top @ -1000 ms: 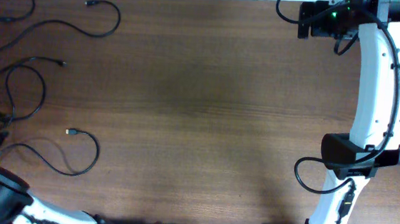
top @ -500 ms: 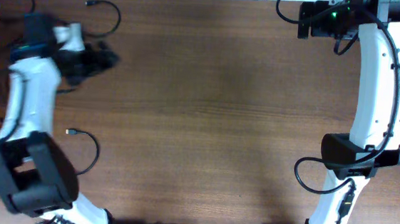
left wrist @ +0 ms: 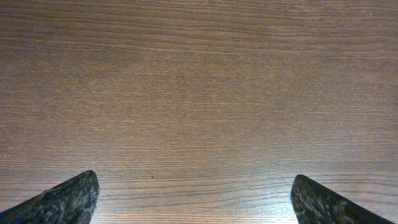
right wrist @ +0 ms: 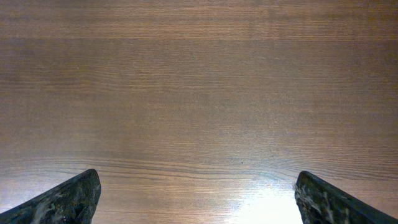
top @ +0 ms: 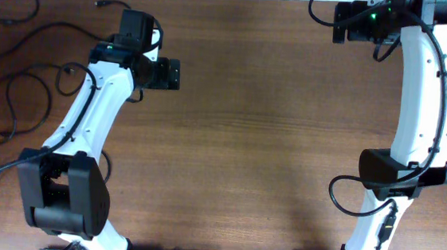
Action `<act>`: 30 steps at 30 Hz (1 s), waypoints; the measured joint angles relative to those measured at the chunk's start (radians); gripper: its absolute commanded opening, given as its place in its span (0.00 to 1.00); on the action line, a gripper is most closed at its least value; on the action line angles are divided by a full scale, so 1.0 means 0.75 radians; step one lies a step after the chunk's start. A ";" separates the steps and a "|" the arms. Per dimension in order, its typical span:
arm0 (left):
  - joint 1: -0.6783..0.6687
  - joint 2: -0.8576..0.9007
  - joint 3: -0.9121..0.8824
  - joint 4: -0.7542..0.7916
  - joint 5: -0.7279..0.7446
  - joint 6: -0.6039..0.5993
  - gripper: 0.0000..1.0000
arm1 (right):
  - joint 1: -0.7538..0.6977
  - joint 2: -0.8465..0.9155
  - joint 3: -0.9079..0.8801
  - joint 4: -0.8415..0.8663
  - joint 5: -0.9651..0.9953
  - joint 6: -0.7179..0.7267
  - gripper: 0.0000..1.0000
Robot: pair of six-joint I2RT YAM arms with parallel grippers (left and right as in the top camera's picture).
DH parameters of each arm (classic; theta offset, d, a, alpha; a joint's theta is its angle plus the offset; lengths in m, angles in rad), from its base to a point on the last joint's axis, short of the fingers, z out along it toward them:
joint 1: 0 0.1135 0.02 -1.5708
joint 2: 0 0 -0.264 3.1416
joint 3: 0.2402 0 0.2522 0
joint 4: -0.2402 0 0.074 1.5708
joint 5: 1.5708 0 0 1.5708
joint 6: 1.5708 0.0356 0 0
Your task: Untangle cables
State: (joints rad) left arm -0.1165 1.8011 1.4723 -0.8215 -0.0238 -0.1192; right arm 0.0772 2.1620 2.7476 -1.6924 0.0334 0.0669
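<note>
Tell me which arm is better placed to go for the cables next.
Left, likely. The left tool, open, hangs near the cables on the table's left side; the right tool sits at the far right corner, well away.

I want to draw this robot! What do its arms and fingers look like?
The left arm and right arm are long white tubes with chunky black joints. Thin black wires run along them, and a tiny green light glows near each wrist. The fingers are dark, speckled and pointy.

Thin black cables (top: 20, 73) lie flat in loose, curling loops, spread out at the far left
</note>
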 measured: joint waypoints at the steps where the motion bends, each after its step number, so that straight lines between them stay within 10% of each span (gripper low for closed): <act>1: 0.000 0.000 0.000 -0.001 -0.004 0.000 0.99 | 0.000 0.000 0.000 0.000 0.000 -0.001 0.98; 17: 0.000 0.000 0.000 -0.001 -0.014 0.000 0.99 | 0.000 -0.069 -0.004 -0.001 -0.397 0.016 0.97; 24: 0.000 0.000 0.000 -0.001 -0.014 0.000 0.99 | 0.000 -0.752 -0.065 0.000 -0.355 0.017 0.97; 30: 0.000 0.000 0.000 0.000 -0.014 0.001 0.99 | 0.000 -1.284 -0.717 0.015 -0.343 0.017 0.98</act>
State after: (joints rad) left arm -0.1165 1.8011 1.4723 -0.8215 -0.0345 -0.1188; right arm 0.0772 1.1988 2.2097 -1.6814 -0.2237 0.0795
